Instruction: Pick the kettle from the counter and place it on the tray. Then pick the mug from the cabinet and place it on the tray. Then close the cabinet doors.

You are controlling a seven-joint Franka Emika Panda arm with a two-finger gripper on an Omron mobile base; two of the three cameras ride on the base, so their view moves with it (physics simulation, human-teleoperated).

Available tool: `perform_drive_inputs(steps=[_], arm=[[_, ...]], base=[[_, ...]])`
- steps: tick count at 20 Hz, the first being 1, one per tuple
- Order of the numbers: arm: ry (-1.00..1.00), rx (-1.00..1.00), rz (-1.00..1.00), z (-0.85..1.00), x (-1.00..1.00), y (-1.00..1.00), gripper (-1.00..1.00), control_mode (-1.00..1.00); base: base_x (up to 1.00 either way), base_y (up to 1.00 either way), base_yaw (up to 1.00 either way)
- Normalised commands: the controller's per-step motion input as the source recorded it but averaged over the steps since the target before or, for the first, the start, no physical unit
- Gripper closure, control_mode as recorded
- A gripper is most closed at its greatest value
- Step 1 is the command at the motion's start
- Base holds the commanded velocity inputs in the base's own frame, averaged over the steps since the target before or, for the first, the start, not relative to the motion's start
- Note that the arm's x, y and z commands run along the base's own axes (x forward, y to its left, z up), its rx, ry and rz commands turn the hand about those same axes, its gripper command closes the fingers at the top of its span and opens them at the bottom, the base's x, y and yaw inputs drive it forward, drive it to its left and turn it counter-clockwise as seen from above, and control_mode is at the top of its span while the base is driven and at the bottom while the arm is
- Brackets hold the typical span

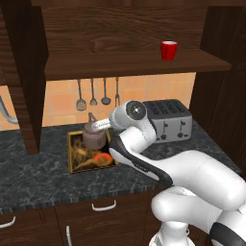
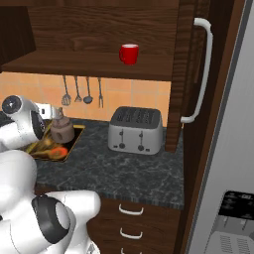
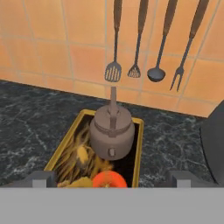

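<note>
My jaws stand wide and hold nothing. The kettle [image 3: 112, 133], squat dull metal with an arched handle, sits in the gold-rimmed tray [image 3: 139, 144] just ahead of my gripper [image 3: 111, 178]. The mug [image 1: 168, 50], small, glossy red, upright, stands on the wooden cabinet [image 1: 134, 62] shelf, well above me and to my right.

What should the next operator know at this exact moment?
End effector: open, empty, hanging above the near end of the tray.
Kettle: upright in the tray on the counter, ahead of the end effector, not held.
Red mug: on the cabinet shelf.
Cabinet doors: open; right door swung out.
Done: kettle placed.
Left: move the mug to the tray, then close both doors.
</note>
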Motion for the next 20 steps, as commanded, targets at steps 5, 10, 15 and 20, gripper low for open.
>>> perform_drive_inputs(steps=[5, 10, 15, 20], arm=[[0.02, 0.0, -0.03, 0.0, 0.0, -0.03, -1.0, -1.0], [0.0, 0.0, -0.15, 0.37, -0.04, -0.44, -1.0, -1.0], [0.07, 0.02, -0.35, 0.96, -0.12, -0.72, -1.0, -1.0], [0.04, 0.06, -0.37, 0.95, -0.12, -0.71, -1.0, -1.0]], base=[[0.0, 0.0, 0.0], [0.0, 0.0, 0.0], [0.0, 0.0, 0.0], [0.0, 0.0, 0.0]])
